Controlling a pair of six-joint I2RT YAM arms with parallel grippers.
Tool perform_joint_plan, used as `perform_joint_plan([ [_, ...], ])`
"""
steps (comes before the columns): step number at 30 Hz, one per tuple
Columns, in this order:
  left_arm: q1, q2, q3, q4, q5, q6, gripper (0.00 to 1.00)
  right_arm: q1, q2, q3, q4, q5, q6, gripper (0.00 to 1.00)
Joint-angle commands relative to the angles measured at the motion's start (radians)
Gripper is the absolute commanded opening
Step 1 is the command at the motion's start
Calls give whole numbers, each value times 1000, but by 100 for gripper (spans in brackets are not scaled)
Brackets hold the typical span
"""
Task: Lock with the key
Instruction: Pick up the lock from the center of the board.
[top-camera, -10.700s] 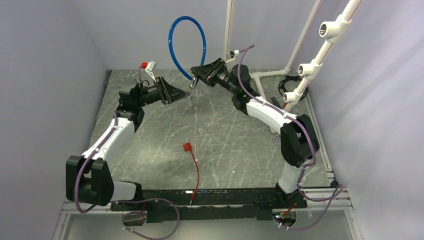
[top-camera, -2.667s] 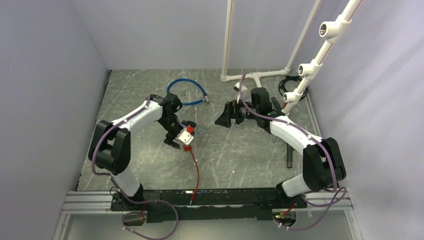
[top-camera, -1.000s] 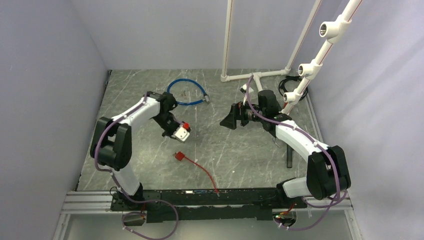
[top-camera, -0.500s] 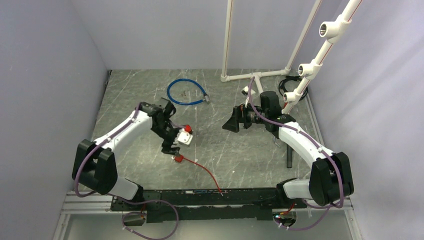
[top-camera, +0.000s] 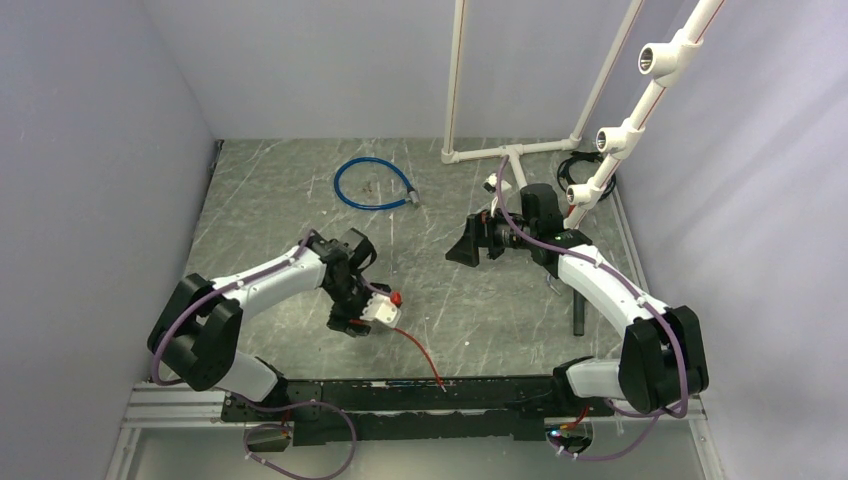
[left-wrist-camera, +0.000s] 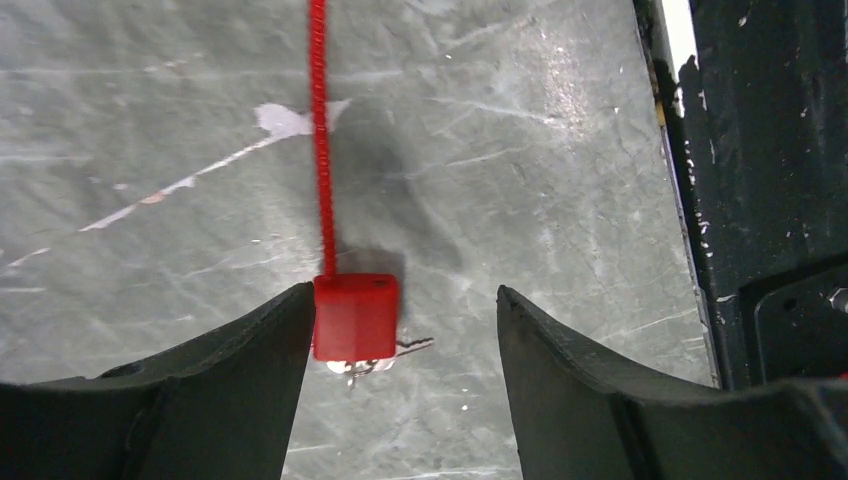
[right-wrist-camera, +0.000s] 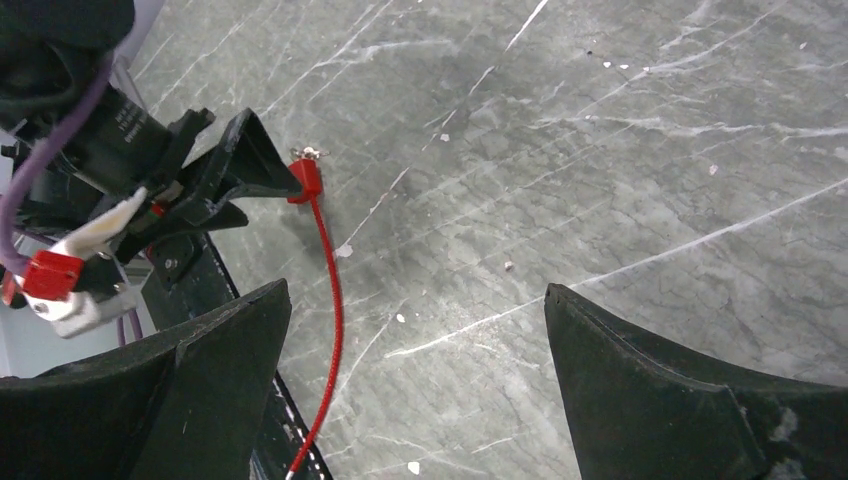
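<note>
A small red lock body (left-wrist-camera: 355, 316) with a red cable (left-wrist-camera: 320, 130) lies on the grey table. A tiny silver key (left-wrist-camera: 415, 345) pokes out from under its near end. My left gripper (left-wrist-camera: 403, 295) is open and straddles the lock, which sits close against the left finger (left-wrist-camera: 250, 360). From above, the left gripper (top-camera: 355, 322) is low near the front rail. The right gripper (top-camera: 462, 250) hangs open and empty mid-table. In the right wrist view, the right gripper (right-wrist-camera: 417, 295) looks across at the lock (right-wrist-camera: 305, 180).
A blue cable loop (top-camera: 372, 185) with a metal end plug (top-camera: 413, 198) lies at the back. A white pipe frame (top-camera: 510, 150) stands at the back right. A black rail (top-camera: 470, 393) runs along the near edge. A dark rod (top-camera: 577, 315) lies at the right.
The left gripper went from partly open to wider open, and the left arm swung toward the near edge and came down around the red lock. The right arm moved away and down, and its gripper opened.
</note>
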Motion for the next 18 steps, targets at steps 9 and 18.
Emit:
perform_joint_plan([
  [9,-25,15,-107,196,-166,-44,65,-3,-34,-6,18,-1,-15,100],
  [18,-25,-11,-146,220,-150,-26,42,-4,-36,-14,23,3,-21,100],
])
